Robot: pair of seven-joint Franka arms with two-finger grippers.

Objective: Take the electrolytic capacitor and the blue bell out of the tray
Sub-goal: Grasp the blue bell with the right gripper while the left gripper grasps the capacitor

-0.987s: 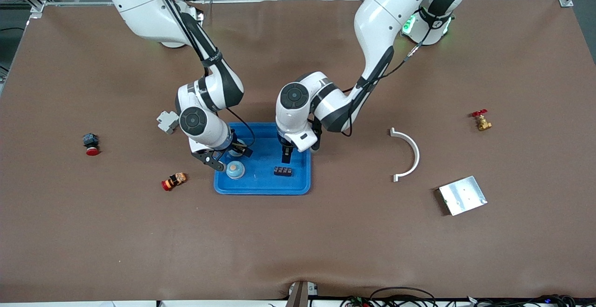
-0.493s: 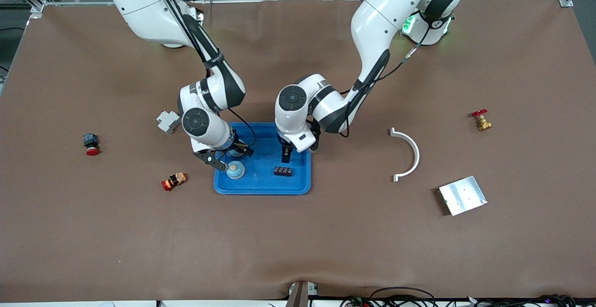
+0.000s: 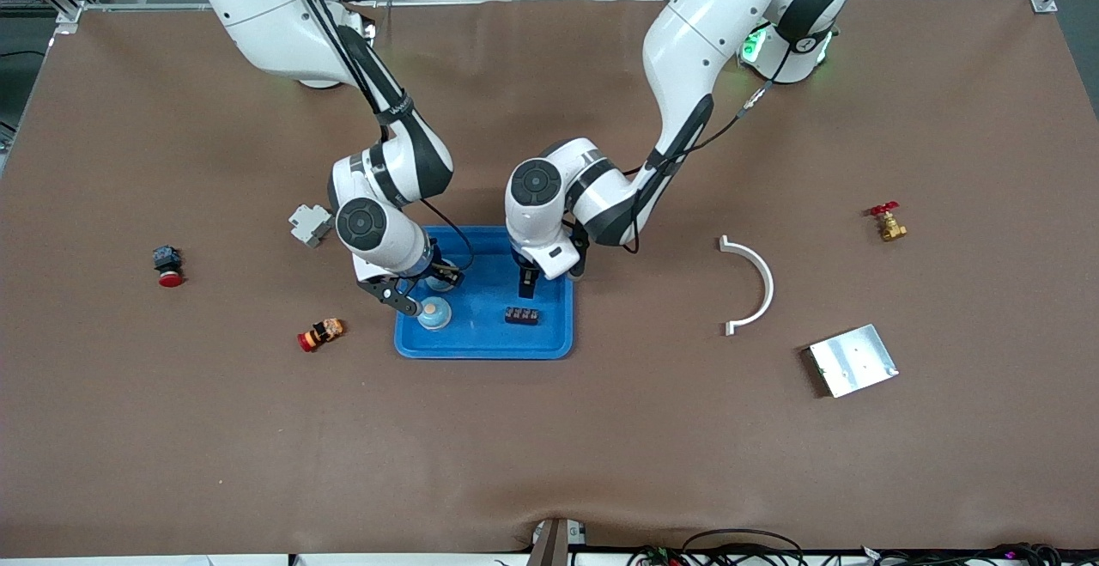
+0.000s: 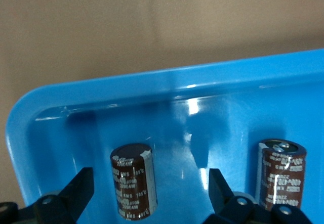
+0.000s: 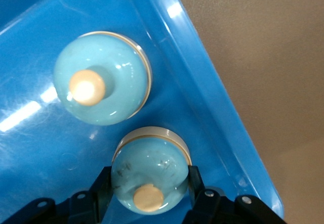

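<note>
The right gripper [image 5: 148,181] pinches a bell [image 5: 150,172] inside the blue tray [image 3: 549,338], beside a second bell [image 5: 101,77]. The left gripper [image 4: 147,193], spread wide, straddles one capacitor [image 4: 132,179] in the tray, another capacitor [image 4: 280,172] lying beside it.

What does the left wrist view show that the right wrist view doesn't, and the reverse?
Only the left wrist view: two brown capacitors lying on their sides in the tray, one between the open left gripper's fingers, untouched, the other capacitor beside it.

Only the right wrist view: two pale blue bells, one clamped by the right gripper, the other bell standing free.

Both show the blue tray on the brown table.
</note>
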